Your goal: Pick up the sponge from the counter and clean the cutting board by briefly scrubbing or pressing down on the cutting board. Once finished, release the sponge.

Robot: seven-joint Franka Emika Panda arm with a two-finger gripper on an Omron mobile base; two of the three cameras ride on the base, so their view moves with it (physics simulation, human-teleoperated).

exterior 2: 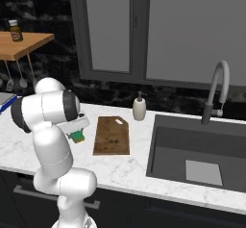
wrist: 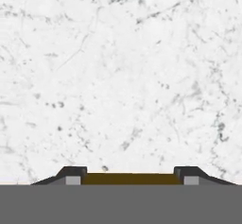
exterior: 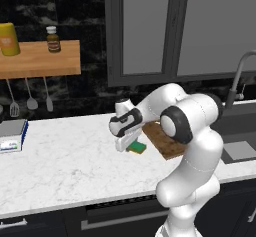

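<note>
Halfway there: pinching the sponge (exterior: 137,147) in the gripper (wrist: 130,173) beside the cutting board (exterior 2: 112,135), needing a level, light press.

the counter (exterior: 65,166) is white marble with faint grey veining. the sponge (exterior: 137,146) is green over yellow-orange. the cutting board (exterior 2: 112,135) is dark brown, mottled. the shelf (exterior: 40,58) is light wood, against a black backsplash (exterior: 75,11).
</note>
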